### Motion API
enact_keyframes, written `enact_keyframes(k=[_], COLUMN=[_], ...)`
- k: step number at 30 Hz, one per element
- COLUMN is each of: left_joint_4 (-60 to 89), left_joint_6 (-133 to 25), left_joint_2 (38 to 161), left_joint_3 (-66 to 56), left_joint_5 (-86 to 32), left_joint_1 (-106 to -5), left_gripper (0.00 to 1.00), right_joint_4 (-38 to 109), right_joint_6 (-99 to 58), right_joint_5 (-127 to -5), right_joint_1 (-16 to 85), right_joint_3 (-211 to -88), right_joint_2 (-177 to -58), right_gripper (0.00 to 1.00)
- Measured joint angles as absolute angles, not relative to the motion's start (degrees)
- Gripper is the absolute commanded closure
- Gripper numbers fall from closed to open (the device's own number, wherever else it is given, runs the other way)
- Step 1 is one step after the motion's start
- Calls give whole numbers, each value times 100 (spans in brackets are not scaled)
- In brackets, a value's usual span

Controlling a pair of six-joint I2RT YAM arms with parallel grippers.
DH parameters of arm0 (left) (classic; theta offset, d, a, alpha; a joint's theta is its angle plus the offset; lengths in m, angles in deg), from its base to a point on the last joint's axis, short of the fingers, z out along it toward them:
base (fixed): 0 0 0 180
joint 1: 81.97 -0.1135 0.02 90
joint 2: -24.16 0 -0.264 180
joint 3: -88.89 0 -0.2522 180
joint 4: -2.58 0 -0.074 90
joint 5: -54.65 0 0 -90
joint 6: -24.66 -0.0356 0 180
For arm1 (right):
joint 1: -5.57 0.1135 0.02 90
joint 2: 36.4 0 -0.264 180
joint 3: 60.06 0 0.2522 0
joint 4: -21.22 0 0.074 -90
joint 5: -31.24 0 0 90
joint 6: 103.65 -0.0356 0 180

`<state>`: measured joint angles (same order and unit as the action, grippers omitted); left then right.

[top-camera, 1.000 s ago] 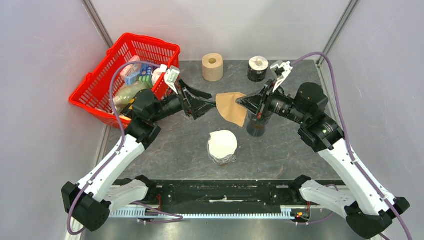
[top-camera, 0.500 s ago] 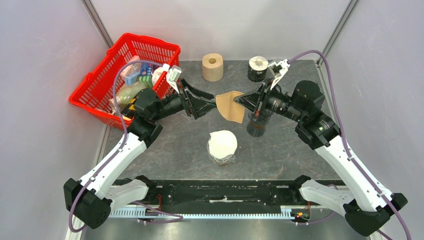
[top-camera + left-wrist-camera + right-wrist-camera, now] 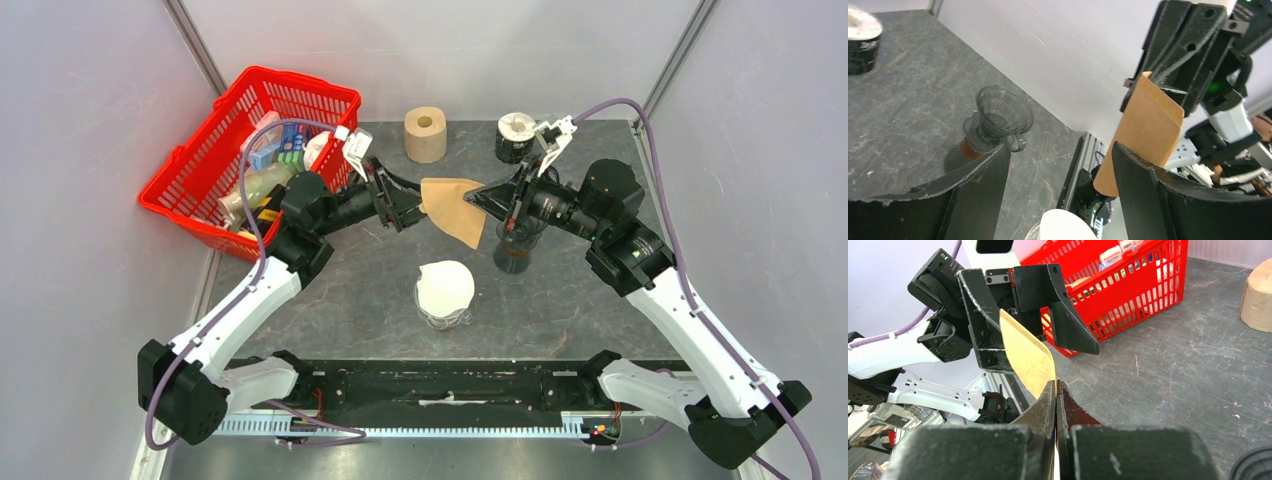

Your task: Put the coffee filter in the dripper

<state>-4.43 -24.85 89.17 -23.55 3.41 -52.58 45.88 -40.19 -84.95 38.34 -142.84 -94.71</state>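
Observation:
A brown paper coffee filter hangs in the air above the table's middle. My right gripper is shut on its right edge; the pinched filter also shows in the right wrist view. My left gripper is open, and its fingers stand at the filter's left edge without clamping it. In the left wrist view the filter rises just beyond the right finger. The dark glass dripper stands on its server below my right gripper, and it also shows in the left wrist view.
A white domed object on a glass cup stands in front of the filter. A red basket full of items is at the back left. A brown paper roll and a black can stand at the back.
My right gripper has carried the filter slightly left and back. My left arm has hardly moved, and its open fingers are still at the filter's left edge.

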Motion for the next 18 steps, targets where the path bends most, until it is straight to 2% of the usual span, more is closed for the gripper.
enact_keyframes(k=[11,18], left_joint_4=[1085,1168], left_joint_6=[-3119,-3156], left_joint_2=[7934,7910], left_joint_3=[-2576,-2578], left_joint_5=[-1489,-1681], left_joint_1=[-5260,-5260], left_gripper=[16,15], right_joint_4=[4715,4793], right_joint_6=[-3903,-3890], right_joint_5=[-8218,-8244], right_joint_1=[3834,3834], right_joint_3=[-14284,-14284], right_joint_2=[-8994,-8996], right_gripper=[100,100])
